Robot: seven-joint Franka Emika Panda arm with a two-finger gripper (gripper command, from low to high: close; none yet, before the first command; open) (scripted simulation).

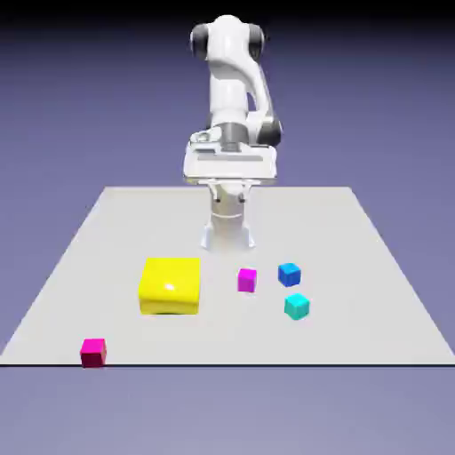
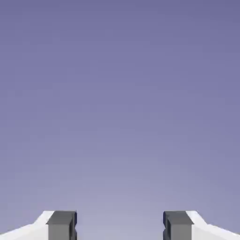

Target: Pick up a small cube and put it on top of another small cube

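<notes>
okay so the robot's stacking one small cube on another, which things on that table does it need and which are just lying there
Needed: crimson cube; deep blue cube; gripper, jaws apart with nothing between them.
Lying about: yellow block; magenta cube; cyan cube.

crimson cube (image 1: 92,352) alone at table edge, yellow block (image 1: 170,285) well apart, open approach

Small cubes, 4 total: 1 crimson cube (image 1: 92,352), 1 magenta cube (image 1: 247,280), 1 deep blue cube (image 1: 289,274), 1 cyan cube (image 1: 297,306). Big blocks: 1 yellow block (image 1: 170,284). Tables: 1 table (image 1: 355,258). Arms: 1 w/ 1 tool (image 2: 120,227), 2 fingertips (image 2: 61,225) in hand view.
</notes>
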